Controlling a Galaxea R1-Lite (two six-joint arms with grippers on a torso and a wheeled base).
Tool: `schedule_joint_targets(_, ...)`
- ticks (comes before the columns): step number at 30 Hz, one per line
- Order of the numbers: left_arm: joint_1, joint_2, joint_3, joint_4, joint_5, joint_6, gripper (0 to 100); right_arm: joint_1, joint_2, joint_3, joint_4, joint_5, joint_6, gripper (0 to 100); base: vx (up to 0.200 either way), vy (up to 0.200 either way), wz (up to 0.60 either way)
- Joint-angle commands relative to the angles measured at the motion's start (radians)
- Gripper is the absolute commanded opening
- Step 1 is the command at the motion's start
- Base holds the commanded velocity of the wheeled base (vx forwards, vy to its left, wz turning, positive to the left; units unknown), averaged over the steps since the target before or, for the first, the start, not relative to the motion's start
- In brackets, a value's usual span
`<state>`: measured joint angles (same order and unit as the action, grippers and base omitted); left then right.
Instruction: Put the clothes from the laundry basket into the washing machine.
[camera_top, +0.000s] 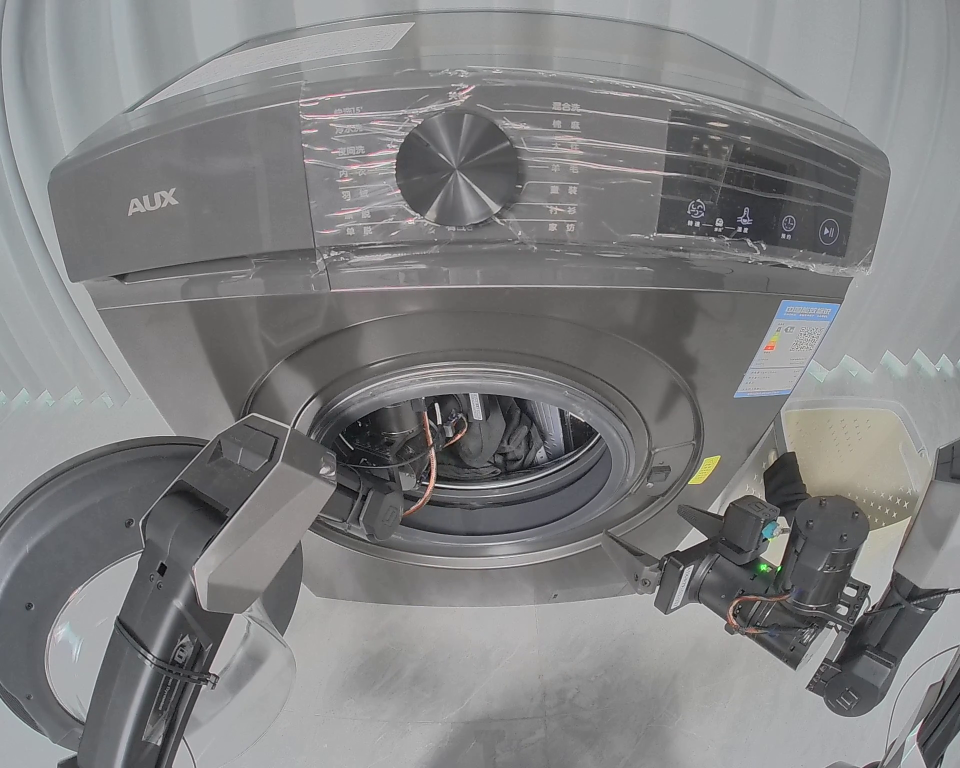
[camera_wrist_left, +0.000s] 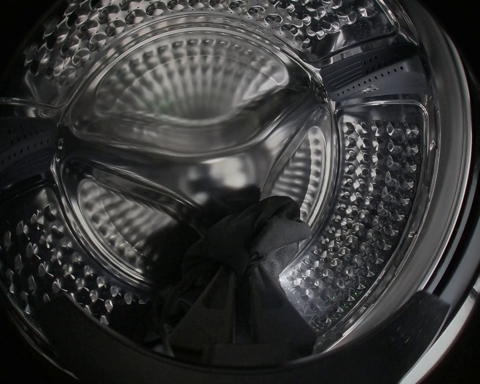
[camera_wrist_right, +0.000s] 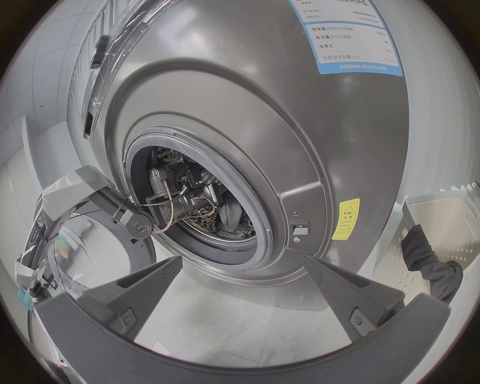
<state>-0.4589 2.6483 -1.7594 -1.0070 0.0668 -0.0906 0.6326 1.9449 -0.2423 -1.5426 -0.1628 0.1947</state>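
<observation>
Two dark garments in play. One black garment (camera_wrist_left: 245, 260) lies bunched on the low side of the drum (camera_wrist_left: 375, 175), against the perforated wall. The second dark garment (camera_wrist_right: 430, 260) hangs over the rim of the laundry basket (camera_top: 865, 450), part inside, part draped down the outer wall.

The washing machine (camera_top: 200, 340) is a grey front-loader. Its door (camera_top: 60, 560) is swung fully open on the robot's left. The basket stands on the floor (camera_top: 480, 670), just beside the machine's right front corner.

The left arm (camera_top: 250, 510) reaches through the door opening. The left tool (camera_top: 455, 420) is inside the drum, above the black garment. Its fingers are nearly closed, most likely gripping the cloth.

The right tool (camera_wrist_right: 240, 260) is spread wide with nothing between the fingers. It sits low in front of the machine, below and to the right of the door opening. It points at the lower front panel, with the basket and its draped garment close on its right, not touching.

The dial (camera_top: 457, 167) and the panel above the opening are under plastic film. A blue label (camera_top: 787, 348) and a yellow sticker (camera_top: 704, 469) are stuck right of the opening.
</observation>
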Motion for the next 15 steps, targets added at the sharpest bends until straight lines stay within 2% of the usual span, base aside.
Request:
schedule_joint_targets(1,0.002,0.032,-0.029,-0.001,0.002,-0.001,0,-0.001,0.002,0.002,-0.001,0.0,0.0,100,0.0,0.0,0.0)
schedule_joint_targets(9,0.002,0.028,-0.02,0.001,0.002,-0.008,0,-0.001,0.0,0.002,-0.001,0.0,0.0,100,0.0,0.0,0.0)
schedule_joint_targets(10,0.002,0.025,-0.015,0.001,0.002,-0.008,100,-0.002,0.0,0.003,-0.001,0.0,0.0,100,0.0,0.0,0.0)
schedule_joint_targets(14,-0.001,0.022,-0.012,-0.002,0.002,-0.021,100,-0.001,0.0,0.002,-0.001,0.0,0.0,100,0.0,0.0,0.0)
schedule_joint_targets(15,-0.007,0.018,-0.009,-0.004,0.002,-0.037,100,-0.001,0.002,0.003,-0.001,0.0,0.0,100,0.0,0.0,0.0)
